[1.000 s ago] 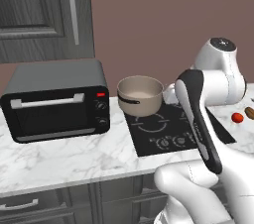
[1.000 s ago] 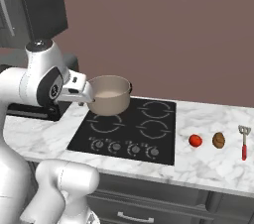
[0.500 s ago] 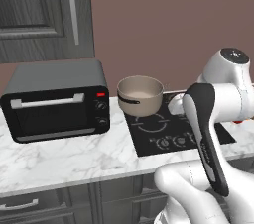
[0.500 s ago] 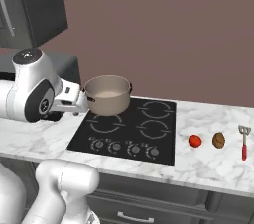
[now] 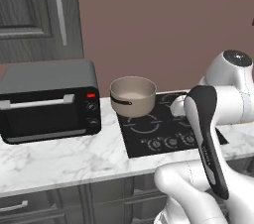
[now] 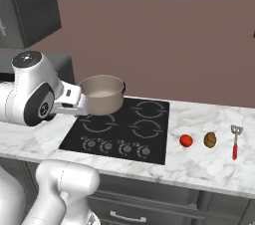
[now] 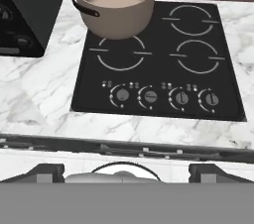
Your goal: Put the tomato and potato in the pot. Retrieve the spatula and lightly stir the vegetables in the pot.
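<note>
pot (image 7: 115, 1): beige, dark band, empty | tomato (image 6: 186, 140): red | hand (image 7: 126, 171): released

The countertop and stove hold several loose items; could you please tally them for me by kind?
Vegetables: 2, the small round red tomato and the brown roundish potato
Cookware: 1, the round beige saucepan with a dark handle
Utensils: 1, the red-handled metal spatula
Appliances: 1, the black toaster oven
Total: 5

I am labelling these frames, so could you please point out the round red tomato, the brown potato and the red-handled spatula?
Round red tomato (image 6: 186, 140), right base view, its middle.
Brown potato (image 6: 210, 140), right base view, its middle.
Red-handled spatula (image 6: 235, 150), right base view, its handle.
</note>
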Controlling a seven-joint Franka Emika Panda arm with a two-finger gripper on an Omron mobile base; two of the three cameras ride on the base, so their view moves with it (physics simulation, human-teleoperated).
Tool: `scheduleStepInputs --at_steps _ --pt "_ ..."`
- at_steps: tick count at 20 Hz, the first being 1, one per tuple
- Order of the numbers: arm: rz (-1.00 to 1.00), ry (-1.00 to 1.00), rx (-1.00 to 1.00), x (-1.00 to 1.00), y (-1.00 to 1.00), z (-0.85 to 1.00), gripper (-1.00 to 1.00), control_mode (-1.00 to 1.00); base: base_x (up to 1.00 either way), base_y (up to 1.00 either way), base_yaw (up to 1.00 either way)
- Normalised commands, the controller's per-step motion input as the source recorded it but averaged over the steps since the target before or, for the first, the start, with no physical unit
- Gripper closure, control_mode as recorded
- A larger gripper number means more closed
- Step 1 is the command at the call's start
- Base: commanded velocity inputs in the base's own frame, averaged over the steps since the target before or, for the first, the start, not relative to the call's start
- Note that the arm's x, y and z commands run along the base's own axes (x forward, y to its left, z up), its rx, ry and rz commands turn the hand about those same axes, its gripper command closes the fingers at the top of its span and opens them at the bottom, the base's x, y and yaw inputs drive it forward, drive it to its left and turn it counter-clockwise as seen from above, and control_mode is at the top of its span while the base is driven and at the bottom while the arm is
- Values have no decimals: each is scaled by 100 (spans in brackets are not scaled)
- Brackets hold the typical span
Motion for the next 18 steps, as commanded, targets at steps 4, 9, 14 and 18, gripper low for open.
scheduleStepInputs --at_steps 4,9,14,18 --pt "0 0 0 0 0 0 -100 100 0 -100 -1" --pt "0 0 0 0 0 0 -100 100 35 -10 -1" --pt "0 0 0 0 0 0 -100 100 97 55 -1" --pt "0 0 0 0 0 0 -100 100 100 26 0"
